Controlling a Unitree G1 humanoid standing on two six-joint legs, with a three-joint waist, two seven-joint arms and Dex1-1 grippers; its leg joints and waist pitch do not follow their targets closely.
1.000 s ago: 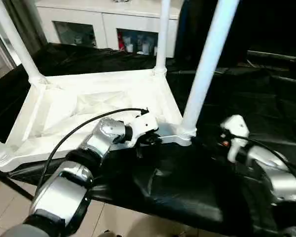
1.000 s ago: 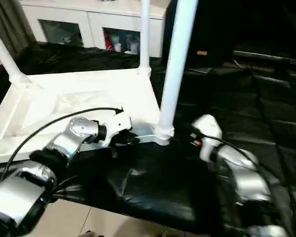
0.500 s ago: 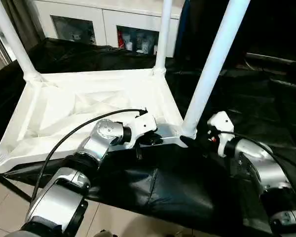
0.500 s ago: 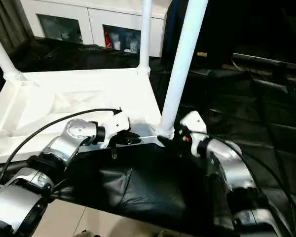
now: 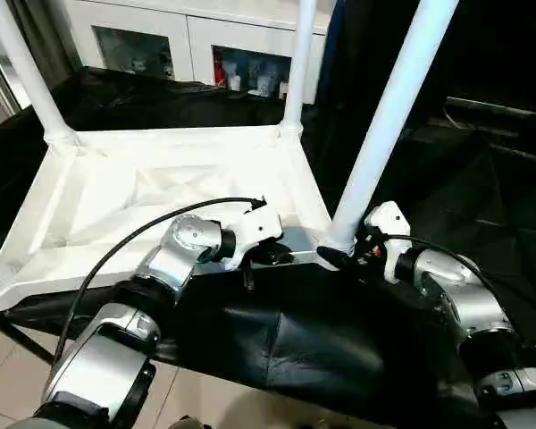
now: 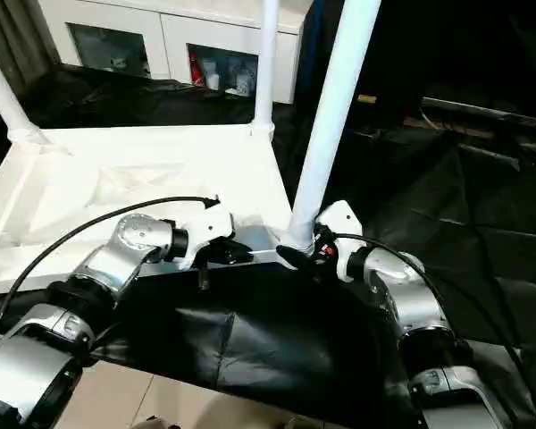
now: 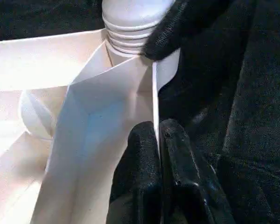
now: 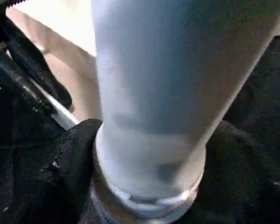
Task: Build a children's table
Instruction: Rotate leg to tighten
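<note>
The children's table (image 5: 45, 219) lies upside down on a black cloth, ribbed underside up, with white legs standing in its corner sockets. My left gripper (image 7: 157, 128) is shut on the thin near rim of the top, close to the near right corner (image 5: 272, 253). The near right leg (image 5: 389, 116) rises from that corner's socket. My right gripper (image 5: 337, 256) reaches in from the right, and its black fingers (image 8: 74, 154) sit on either side of this leg's ringed base (image 8: 144, 196), touching it.
A white glass-door cabinet (image 5: 161, 45) stands behind the work surface. The black cloth (image 5: 339, 349) covers the surface up to its near edge, with tiled floor (image 5: 0, 384) below. Two more legs stand at the far corners (image 5: 297, 63) (image 5: 22, 67).
My right arm has come in leftward, from well right of the near right leg to its base, with the fingers now around it. The left gripper has kept its hold on the rim.
</note>
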